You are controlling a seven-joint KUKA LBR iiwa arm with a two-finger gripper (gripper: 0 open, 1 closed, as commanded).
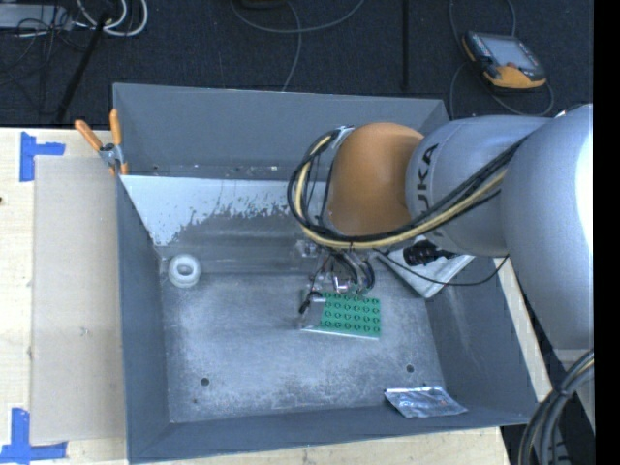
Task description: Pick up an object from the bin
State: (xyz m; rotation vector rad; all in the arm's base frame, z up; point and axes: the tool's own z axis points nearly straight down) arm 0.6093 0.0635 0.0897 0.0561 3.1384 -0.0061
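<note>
My gripper (327, 289) hangs low in the middle of the bin, under the orange wrist cover. Its tips are right at the upper left edge of a flat green studded building plate (351, 315) that lies on the bin floor. I cannot make out whether anything is between the tips. A small white ring-shaped roll (183, 270) lies far to the left by the bin's left wall.
A crumpled silver foil packet (418, 401) lies at the bin's front right corner. A white paper or card with dark print (436, 267) rests against the right wall, partly under the arm. The arm covers the bin's back right part.
</note>
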